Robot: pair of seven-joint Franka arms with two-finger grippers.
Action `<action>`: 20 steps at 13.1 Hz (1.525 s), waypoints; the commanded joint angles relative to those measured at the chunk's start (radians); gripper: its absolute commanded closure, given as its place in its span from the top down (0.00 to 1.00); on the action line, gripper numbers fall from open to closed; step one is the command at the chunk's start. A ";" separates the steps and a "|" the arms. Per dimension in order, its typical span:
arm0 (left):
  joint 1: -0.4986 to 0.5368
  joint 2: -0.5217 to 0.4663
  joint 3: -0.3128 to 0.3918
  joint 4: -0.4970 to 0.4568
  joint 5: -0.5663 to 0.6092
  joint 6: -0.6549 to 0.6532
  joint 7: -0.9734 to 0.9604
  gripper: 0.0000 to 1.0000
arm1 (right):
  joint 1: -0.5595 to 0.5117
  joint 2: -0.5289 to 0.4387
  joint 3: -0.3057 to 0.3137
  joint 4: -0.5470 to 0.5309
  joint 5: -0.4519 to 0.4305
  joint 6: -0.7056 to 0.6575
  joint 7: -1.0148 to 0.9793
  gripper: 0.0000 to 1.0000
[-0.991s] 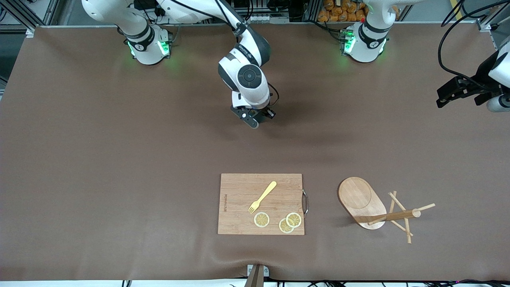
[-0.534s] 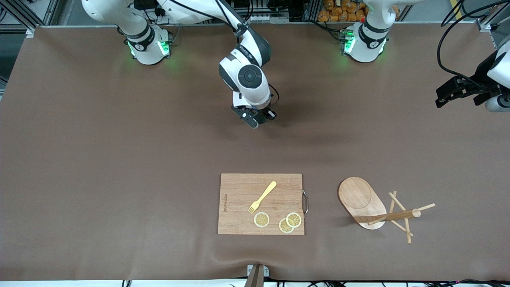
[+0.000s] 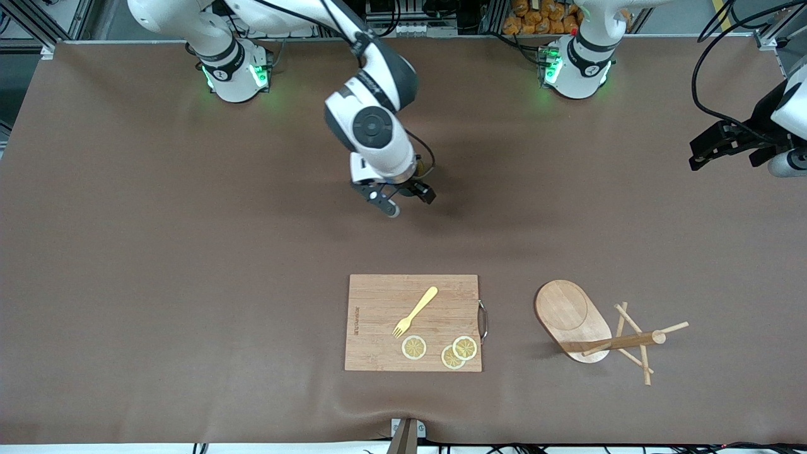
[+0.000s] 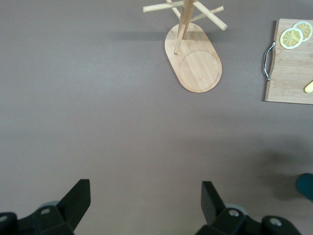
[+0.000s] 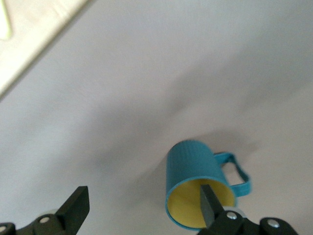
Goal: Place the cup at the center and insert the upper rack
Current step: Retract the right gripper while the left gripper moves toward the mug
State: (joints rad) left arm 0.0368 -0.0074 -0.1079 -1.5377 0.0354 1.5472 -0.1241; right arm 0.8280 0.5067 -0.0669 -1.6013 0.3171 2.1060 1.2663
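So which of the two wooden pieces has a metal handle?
The rectangular wooden cutting board, carrying the yellow fork and lemon slices. The oval-based wooden mug stand has only dowel pegs.

Wooden cutting board lies flat on brown table cover, near table's front-camera edge. Metal handle on board's edge toward left arm's end. Yellow fork lies diagonally on board, around its middle, tines pointing toward front camera. Three lemon slices on board, nearer front camera than fork; two overlap by board's handle-side corner, third apart, just beside fork tines. Small metal bracket at table edge, nearer front camera than board.
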 commanded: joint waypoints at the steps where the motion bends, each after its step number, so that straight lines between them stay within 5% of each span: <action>1: 0.003 -0.012 -0.013 0.010 -0.009 -0.025 -0.080 1.00 | -0.137 -0.124 0.010 -0.020 0.008 -0.153 -0.208 1.00; 3: 0.000 -0.016 -0.025 0.011 -0.011 -0.035 -0.098 1.00 | -0.239 -0.192 0.009 -0.029 0.000 -0.223 -0.377 1.00; 7: -0.001 -0.025 -0.084 0.017 -0.015 -0.042 -0.186 1.00 | -0.343 -0.278 0.004 -0.040 -0.156 -0.303 -0.574 1.00; 12: -0.003 -0.022 -0.243 0.016 -0.014 -0.062 -0.449 1.00 | -0.539 -0.436 0.004 -0.078 -0.164 -0.380 -0.953 1.00; 20: -0.043 0.055 -0.487 0.019 0.053 -0.042 -0.831 1.00 | -0.737 -0.540 0.004 -0.078 -0.243 -0.523 -1.214 1.00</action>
State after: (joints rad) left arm 0.0151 0.0199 -0.5628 -1.5297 0.0443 1.5021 -0.8926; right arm 0.1397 0.0155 -0.0821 -1.6469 0.0936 1.5898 0.0836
